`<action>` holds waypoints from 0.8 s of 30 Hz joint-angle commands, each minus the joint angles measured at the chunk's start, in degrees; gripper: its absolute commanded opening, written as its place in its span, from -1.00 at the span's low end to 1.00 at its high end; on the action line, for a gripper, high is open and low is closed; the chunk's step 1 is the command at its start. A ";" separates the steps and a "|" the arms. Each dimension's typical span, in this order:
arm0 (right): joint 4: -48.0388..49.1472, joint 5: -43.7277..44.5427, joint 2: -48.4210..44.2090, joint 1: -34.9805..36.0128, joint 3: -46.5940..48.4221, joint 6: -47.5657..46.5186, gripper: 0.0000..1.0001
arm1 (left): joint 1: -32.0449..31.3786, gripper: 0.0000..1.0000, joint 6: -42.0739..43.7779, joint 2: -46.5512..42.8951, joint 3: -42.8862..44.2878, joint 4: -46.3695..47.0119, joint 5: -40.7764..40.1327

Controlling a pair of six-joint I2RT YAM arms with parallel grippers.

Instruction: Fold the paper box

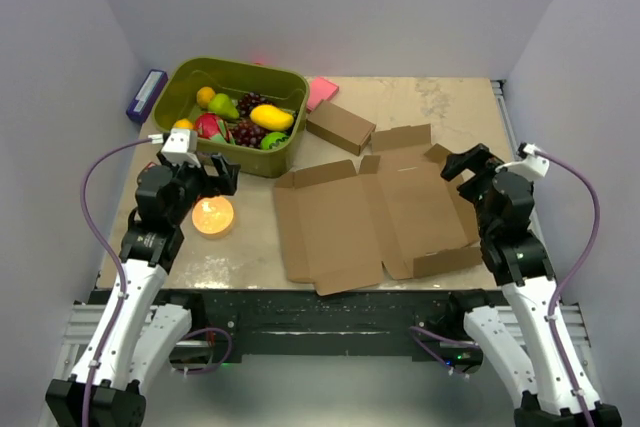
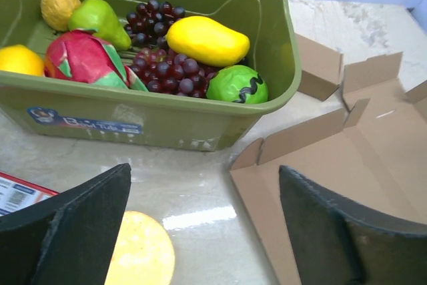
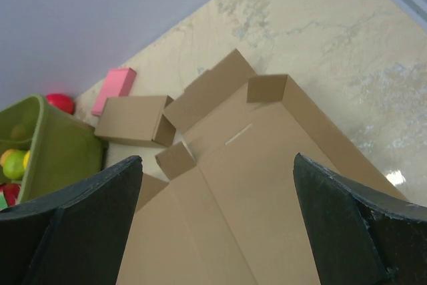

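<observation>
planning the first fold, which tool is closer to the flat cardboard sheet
Right. The right tool hovers over the right flaps of the cardboard sheet; the left tool sits off its left edge, beside the green tub.

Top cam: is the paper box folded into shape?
No, the paper box lies spread open and flat on the table, its side flaps only slightly raised.

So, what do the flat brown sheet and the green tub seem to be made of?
The paper box: likely thin cardboard, matte brown, judging by its pressed creases and cut flaps. The green tub: probably moulded plastic, smooth with a slight sheen and a rounded one-piece rim.
</observation>
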 commanded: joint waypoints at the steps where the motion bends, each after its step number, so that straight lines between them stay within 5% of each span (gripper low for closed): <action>1: -9.91 -3.34 2.70 -0.20 3.27 2.46 0.98 | -1.14 1.00 -1.01 0.29 1.95 1.94 0.84; 11: -22.65 -12.84 7.97 -0.20 5.21 4.04 0.98 | -5.88 0.92 -0.22 8.45 7.30 3.17 4.54; 19: -35.75 -10.38 13.87 -0.11 5.48 5.43 0.98 | -27.92 0.92 7.68 24.88 28.11 0.36 -0.21; 24: -39.88 -13.99 9.92 -0.20 2.05 10.10 0.98 | -37.00 0.92 11.73 32.54 31.58 -1.93 -2.15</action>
